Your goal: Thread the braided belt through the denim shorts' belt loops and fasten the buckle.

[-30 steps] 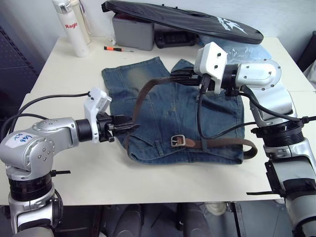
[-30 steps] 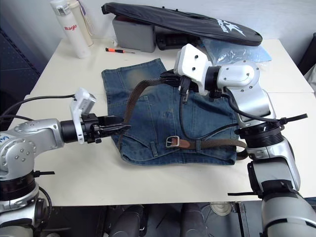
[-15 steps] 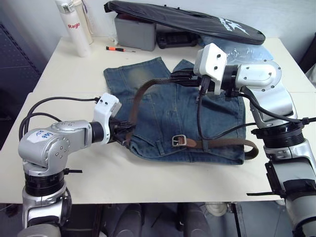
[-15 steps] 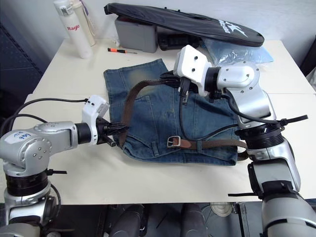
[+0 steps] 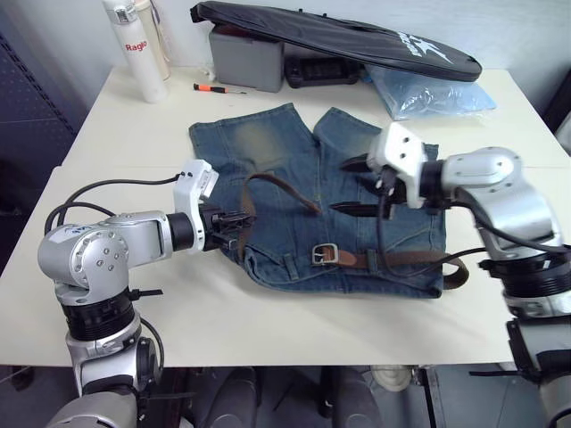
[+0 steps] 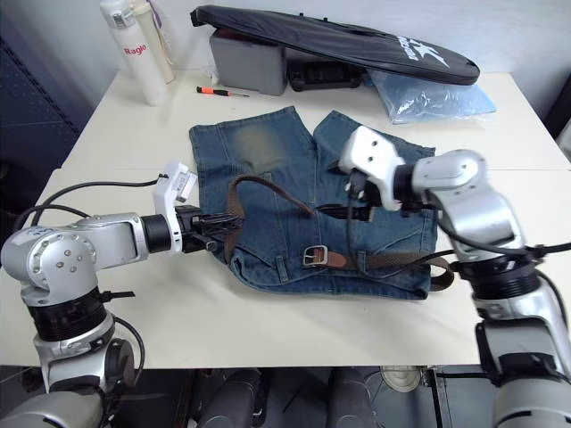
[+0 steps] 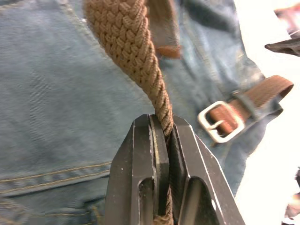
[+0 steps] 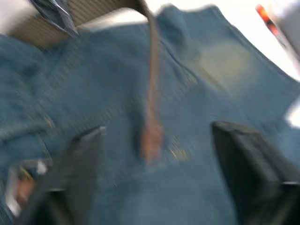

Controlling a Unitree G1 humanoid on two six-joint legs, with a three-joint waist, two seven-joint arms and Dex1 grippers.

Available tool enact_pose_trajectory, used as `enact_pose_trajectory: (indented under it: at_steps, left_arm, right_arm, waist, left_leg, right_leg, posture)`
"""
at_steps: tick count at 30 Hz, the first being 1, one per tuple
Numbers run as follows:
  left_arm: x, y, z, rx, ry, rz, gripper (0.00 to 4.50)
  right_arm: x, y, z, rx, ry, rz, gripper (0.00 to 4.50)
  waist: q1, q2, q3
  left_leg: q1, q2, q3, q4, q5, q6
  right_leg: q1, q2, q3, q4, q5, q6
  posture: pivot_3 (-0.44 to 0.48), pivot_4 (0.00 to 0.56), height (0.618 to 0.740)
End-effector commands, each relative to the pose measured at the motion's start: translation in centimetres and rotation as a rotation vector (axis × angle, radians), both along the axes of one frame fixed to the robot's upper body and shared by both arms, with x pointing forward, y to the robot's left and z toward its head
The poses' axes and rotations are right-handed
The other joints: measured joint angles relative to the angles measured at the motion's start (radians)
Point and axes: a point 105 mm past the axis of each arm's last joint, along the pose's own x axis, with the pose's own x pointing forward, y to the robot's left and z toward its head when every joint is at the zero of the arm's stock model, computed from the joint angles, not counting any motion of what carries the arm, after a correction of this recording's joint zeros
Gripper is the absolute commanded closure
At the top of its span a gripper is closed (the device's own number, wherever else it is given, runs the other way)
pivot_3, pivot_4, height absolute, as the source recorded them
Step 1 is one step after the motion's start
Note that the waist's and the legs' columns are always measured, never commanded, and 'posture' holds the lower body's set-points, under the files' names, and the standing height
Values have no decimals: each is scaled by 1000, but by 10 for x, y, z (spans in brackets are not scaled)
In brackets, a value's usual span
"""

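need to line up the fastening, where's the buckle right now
The buckle lies on the denim shorts' waistband near the table's front edge, between both grippers.

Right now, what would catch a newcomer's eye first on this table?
Blue denim shorts lie flat mid-table, a brown braided belt looping across them toward its silver buckle at the waistband. The left gripper pinches the belt at the shorts' left edge; the right gripper hovers open above.
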Motion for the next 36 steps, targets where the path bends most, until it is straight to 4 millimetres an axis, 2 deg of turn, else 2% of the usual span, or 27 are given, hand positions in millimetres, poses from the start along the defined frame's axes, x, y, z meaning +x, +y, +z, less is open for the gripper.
enact_pose_trajectory:
  at_steps: [1, 2, 4, 5, 6, 7, 9, 11, 16, 19, 23, 27, 29, 33, 36]
  left_arm:
    - [0, 3, 4, -31, -5, 9, 4500]
    - [1, 3, 4, -32, -3, 12, 4500]
    - [1, 3, 3, -30, 1, 13, 4500]
    - [1, 3, 3, -29, 3, 13, 4500]
    - [1, 3, 3, -27, 4, 11, 4500]
    - [1, 3, 3, -25, 4, 9, 4500]
    - [0, 3, 3, -21, 6, 1, 4500]
    - [-2, 4, 3, -17, 7, -6, 4500]
    - [-6, 5, 2, -10, 13, -25, 4500]
    - [-10, 4, 2, -9, 17, -38, 4500]
    - [-12, 6, 1, -5, 21, -41, 4500]
    - [-16, 4, -2, -4, 31, -53, 4500]
    - [-16, 4, -2, -4, 32, -53, 4500]
    - [-17, 7, 3, -4, 17, -53, 4500]
    - [-20, 15, 9, -5, 9, -58, 4500]
  right_arm:
    - [-41, 8, 3, 55, 139, 137, 43]
    - [-58, 17, -10, 47, 228, 197, 43]
    - [-73, 31, -27, 39, 302, 241, 43]
    - [-74, 33, -29, 40, 306, 239, 43]
    - [-73, 41, -38, 35, 304, 236, 428]
    - [-72, 46, -44, 31, 303, 234, 554]
    - [-69, 54, -64, -39, 298, 225, 1248]
    - [-66, 57, -76, -77, 290, 221, 2251]
    - [-59, 67, -89, -118, 265, 233, 4464]
    - [-39, 65, -80, -96, 224, 187, 4464]
    - [-28, 44, -76, -141, 271, 177, 4464]
    - [-7, 36, -63, -80, 285, 139, 4464]
    - [2, 29, -71, -132, 294, 126, 4464]
    - [13, 12, -110, -298, 363, 121, 4464]
    - [16, 4, -121, -368, 380, 130, 4464]
  waist:
    - [4, 0, 0]
    - [5, 0, 0]
    - [2, 0, 0]
    - [-1, 0, 0]
    - [-1, 0, 0]
    - [-1, 0, 0]
    - [0, 0, 0]
    - [1, 0, 0]
    - [3, 0, 0]
    - [1, 0, 0]
    - [1, 0, 0]
    - [-2, 0, 0]
    - [-4, 0, 0]
    - [-5, 0, 0]
    - [-6, -1, 0]
  left_leg:
    - [0, 0, 0, 0, 0, 0]
    - [0, 0, 0, 0, 0, 0]
    - [0, 1, 0, 0, 0, 0]
    - [1, 1, 0, 0, 0, -1]
    - [1, 1, 1, 0, 0, 0]
    - [2, 0, 2, 0, 0, 0]
    - [4, 0, 2, 0, -1, 0]
    - [4, 0, 3, 1, -1, 0]
    - [4, 0, 3, 1, -1, 0]
    - [5, 0, 3, 1, -1, 0]
    - [5, 0, 4, 0, -1, 0]
    - [5, 0, 5, 0, -2, 1]
    - [5, 0, 5, 0, -1, 1]
    - [5, 0, 6, 0, -2, 1]
    - [5, 0, 7, 0, -2, 0]
  right_leg:
    - [0, 0, 0, 0, 0, 0]
    - [0, 0, 0, 0, 0, 0]
    - [1, 0, 0, -1, 0, 0]
    - [1, 0, 0, 0, 0, 0]
    - [1, 0, 1, 1, 0, 0]
    - [1, 0, 2, 2, 0, 0]
    - [1, 0, 3, 3, 0, 0]
    - [1, 0, 4, 3, 0, 0]
    - [1, 0, 4, 2, 0, 0]
    - [1, 0, 4, 3, 0, 0]
    - [1, 0, 5, 3, 0, 0]
    - [1, 0, 5, 1, 0, 0]
    - [1, 0, 6, 2, 0, 0]
    - [1, 0, 6, 1, 0, 0]
    - [1, 0, 7, 1, 0, 0]
  posture:
    - [0, 150, 740]
    - [0, 150, 740]
    - [0, 150, 740]
    - [0, 150, 740]
    - [0, 150, 740]
    - [0, 150, 740]
    - [0, 150, 740]
    - [0, 150, 740]
    - [0, 150, 740]
    - [0, 150, 740]
    - [0, 150, 740]
    - [0, 150, 740]
    - [0, 150, 740]
    - [0, 150, 740]
    - [0, 150, 740]
